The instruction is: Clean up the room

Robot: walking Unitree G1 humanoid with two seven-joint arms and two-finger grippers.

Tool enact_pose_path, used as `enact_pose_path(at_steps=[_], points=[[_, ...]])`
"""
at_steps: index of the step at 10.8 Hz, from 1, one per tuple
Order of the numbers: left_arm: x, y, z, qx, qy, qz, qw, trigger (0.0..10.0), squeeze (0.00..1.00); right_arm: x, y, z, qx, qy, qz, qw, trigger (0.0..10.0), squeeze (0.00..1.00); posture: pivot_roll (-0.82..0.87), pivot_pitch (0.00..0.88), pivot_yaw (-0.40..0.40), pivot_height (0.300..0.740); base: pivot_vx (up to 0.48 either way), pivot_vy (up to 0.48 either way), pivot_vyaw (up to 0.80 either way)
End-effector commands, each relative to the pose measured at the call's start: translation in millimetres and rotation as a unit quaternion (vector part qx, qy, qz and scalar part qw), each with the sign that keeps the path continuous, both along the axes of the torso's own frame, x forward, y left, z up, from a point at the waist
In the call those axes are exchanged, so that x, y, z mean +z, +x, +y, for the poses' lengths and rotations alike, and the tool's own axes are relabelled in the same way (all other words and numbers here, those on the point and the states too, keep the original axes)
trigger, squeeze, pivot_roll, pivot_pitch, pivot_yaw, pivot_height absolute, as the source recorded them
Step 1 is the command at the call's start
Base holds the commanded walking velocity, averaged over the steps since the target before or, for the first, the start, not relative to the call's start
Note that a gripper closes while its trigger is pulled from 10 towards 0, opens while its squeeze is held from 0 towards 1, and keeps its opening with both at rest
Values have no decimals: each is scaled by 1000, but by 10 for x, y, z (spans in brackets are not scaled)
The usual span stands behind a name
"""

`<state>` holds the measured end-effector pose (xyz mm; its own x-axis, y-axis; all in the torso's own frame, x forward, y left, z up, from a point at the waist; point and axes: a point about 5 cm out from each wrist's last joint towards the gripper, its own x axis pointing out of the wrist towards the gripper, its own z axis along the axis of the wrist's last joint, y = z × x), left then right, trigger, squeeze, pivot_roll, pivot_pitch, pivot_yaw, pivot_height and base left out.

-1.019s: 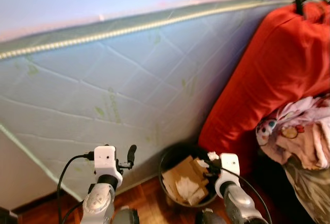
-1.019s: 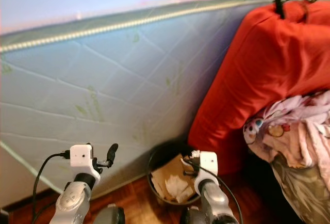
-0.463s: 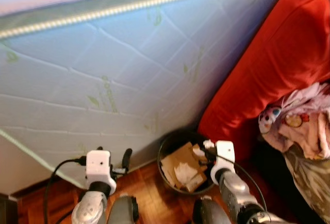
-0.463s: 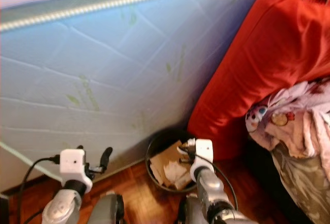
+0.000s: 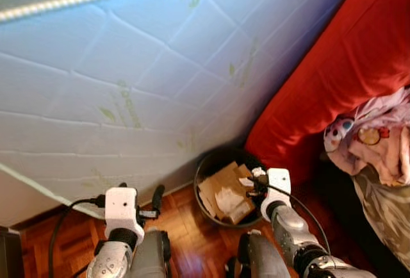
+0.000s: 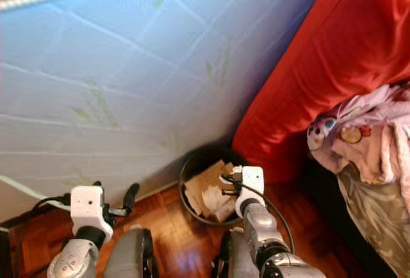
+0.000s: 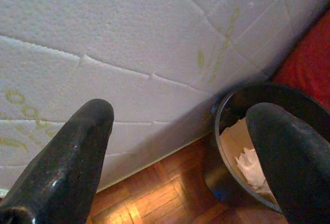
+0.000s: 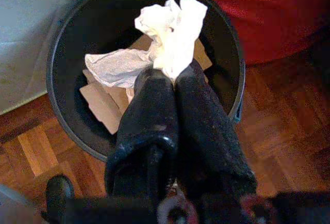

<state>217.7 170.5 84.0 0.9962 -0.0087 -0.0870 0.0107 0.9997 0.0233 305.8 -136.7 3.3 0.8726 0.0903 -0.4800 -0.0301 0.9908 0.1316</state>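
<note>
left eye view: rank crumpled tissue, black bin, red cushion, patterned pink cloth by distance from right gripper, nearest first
1. Crumpled white tissue: pinched in the right gripper, over the bin.
2. Round black waste bin: just under and ahead.
3. Big red cushion: behind the bin, rightward.
4. Patterned pink cloth: far right.

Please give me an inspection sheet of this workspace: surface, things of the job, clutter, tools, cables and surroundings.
Surface: wooden parquet floor.
Job's things: black bin holding cardboard pieces; crumpled tissue above it.
Clutter: patterned cloth on the right.
Tools: right tool shut on the crumpled tissue over the bin; left tool open, near the mattress.
Cables: black cable at the left wrist camera, another at the right.
Surroundings: quilted mattress standing on edge, red cushion.
</note>
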Motion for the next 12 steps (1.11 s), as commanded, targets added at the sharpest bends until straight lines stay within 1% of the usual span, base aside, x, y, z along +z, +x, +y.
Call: enact_pose_path(at_steps=[1, 2, 3, 7, 9, 12], points=[[-6, -47, 13, 8, 0, 10, 1000, 10000, 0, -25, -19, -18, -2, 1, 10, 1000, 10000, 220, 196, 317, -89, 644, 0, 0, 0], [6, -58, 13, 12, -1, 14, 1000, 10000, 0, -16, -9, -19, -4, 3, 10, 1000, 10000, 882, 197, 318, -90, 644, 0, 0, 0], [19, -63, 6, 12, -2, 16, 1000, 10000, 0, -10, -2, -10, 1, 5, 9, 1000, 10000, 1000, 198, 322, -93, 644, 0, 0, 0], [31, -64, 9, 13, -1, 21, 1000, 10000, 0, -9, 2, 55, 23, 9, 16, 1000, 10000, 1000, 200, 325, -90, 644, 0, 0, 0], [28, -62, -1, 12, -1, 22, 1000, 10000, 0, -42, -28, 73, 38, 9, 27, 999, 10000, 1000, 199, 324, -90, 644, 0, 0, 0], [25, -62, -1, 12, -1, 24, 1000, 10000, 0, -91, -76, 62, 50, -6, 38, 998, 10000, 1000, 200, 325, -91, 644, 0, 0, 0]])
